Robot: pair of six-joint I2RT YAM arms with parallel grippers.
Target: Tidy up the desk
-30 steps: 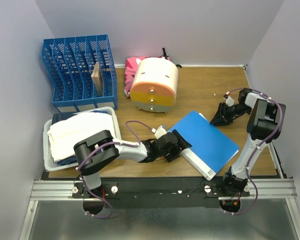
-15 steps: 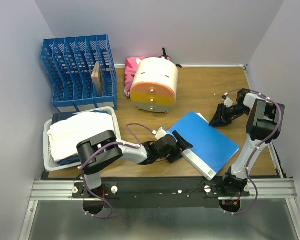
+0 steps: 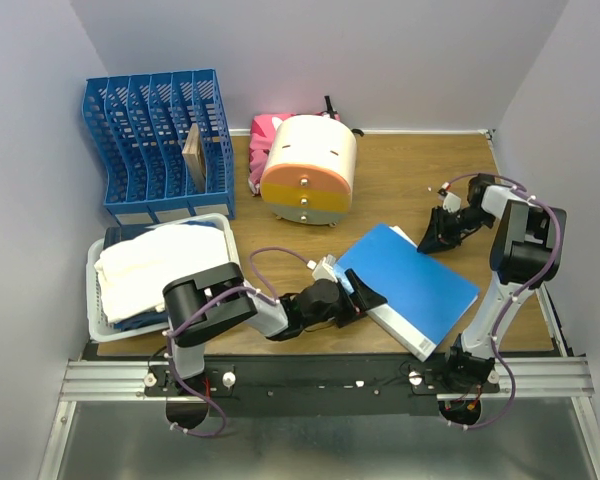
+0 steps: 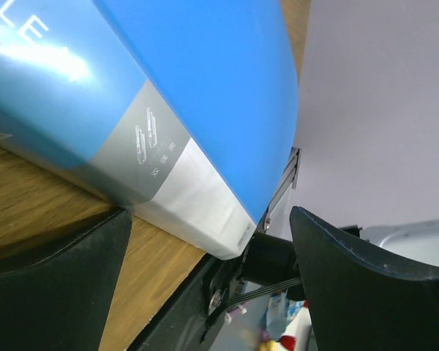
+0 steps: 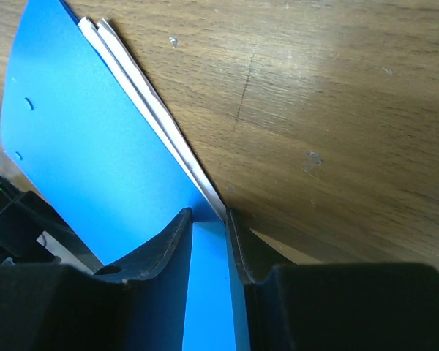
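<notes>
The left arm [image 3: 195, 300] and the right arm [image 3: 525, 235] share rounded black joint housings joined by pale grey links. Thin purple cables [image 3: 270, 246] loop along each. The jaws are matte black wedges.

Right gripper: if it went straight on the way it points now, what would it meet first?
The folder: its edge, with white sheets inside, lies right at the right gripper's fingertips. Whether the fingers touch it is unclear.
</notes>
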